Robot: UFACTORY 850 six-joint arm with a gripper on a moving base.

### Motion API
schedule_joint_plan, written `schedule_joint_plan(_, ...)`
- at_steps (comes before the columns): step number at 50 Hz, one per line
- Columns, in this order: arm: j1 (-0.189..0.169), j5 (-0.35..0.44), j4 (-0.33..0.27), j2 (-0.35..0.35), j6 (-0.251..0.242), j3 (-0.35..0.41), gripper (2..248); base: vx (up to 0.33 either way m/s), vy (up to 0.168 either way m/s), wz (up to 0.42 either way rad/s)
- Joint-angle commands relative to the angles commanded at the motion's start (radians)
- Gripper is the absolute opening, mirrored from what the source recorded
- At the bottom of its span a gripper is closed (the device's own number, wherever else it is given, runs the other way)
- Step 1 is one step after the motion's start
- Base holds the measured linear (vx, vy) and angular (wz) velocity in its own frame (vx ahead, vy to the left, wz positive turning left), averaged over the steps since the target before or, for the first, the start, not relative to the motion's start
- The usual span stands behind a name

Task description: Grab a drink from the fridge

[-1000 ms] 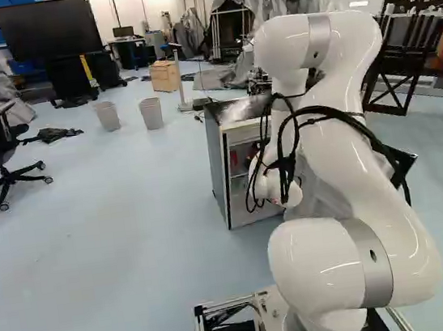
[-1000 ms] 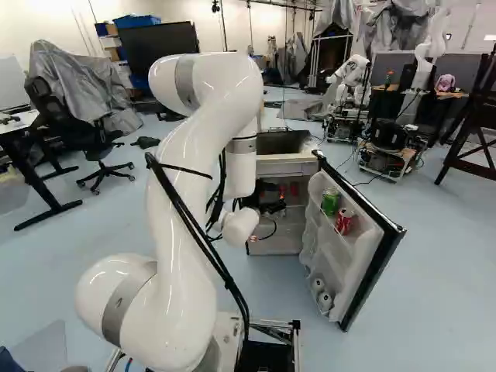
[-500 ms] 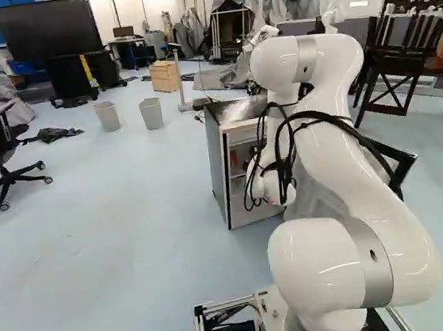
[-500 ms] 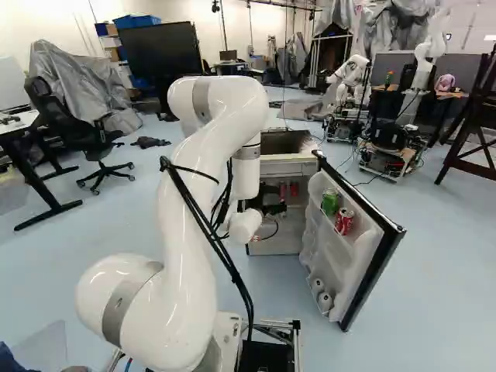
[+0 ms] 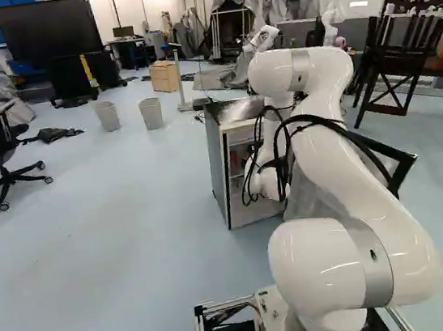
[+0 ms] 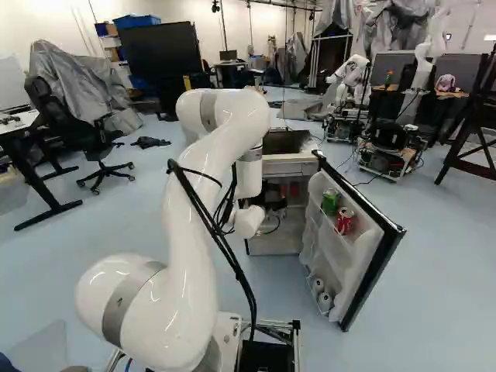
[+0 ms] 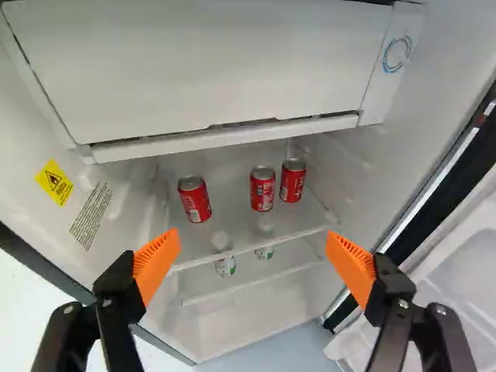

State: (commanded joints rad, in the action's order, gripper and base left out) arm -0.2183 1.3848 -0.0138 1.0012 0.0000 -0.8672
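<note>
"Red drink cans (image 7: 262, 188), where are they from the gripper (image 6: 271, 198)?"

"They are three, standing upright ahead of it, inside the open fridge (image 6: 288, 167). But permit me to begin from the near side."

"Please. How is the gripper itself?"

"In the wrist view, its two fingers stand wide apart, and their orange pads (image 7: 155, 263) touch no can. So it is released, and it grasps nothing."

"And what is beside it?"

"The fridge door (image 6: 341, 260) stands open at one side of the gripper. On its upper rack there are a green can (image 6: 331, 201) and, just beside, another red can (image 6: 344, 222). Lower on the same door lie two pale cans (image 6: 325, 299)."

"What comes next, ahead?"

"A white closed flap (image 7: 217, 70), which is above the upper shelf (image 7: 240, 232). On this shelf are the three cans. The middle one stands ahead of the space between the fingers. The second one (image 7: 292, 180) is just beside it, on the door side and a little deeper. The third one (image 7: 194, 198) is more apart, toward the wall with the yellow label (image 7: 54, 182)."

"Is there something under them?"

"Yes, two green and white cans (image 7: 225, 266) are on the level below."

"And farthest from the gripper?"

"Well beyond the fridge there is another robot (image 6: 353, 76), also white."
</note>
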Motion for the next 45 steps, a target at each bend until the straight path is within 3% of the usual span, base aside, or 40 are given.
schedule_joint_plan(15, 0.003, -0.043, 0.0, 0.051, 0.0, -0.082, 247, 0.0, 0.0, 0.0)
schedule_joint_plan(45, 0.001, -0.115, 0.0, 0.215, 0.0, -0.279, 247, 0.0, 0.0, 0.0)
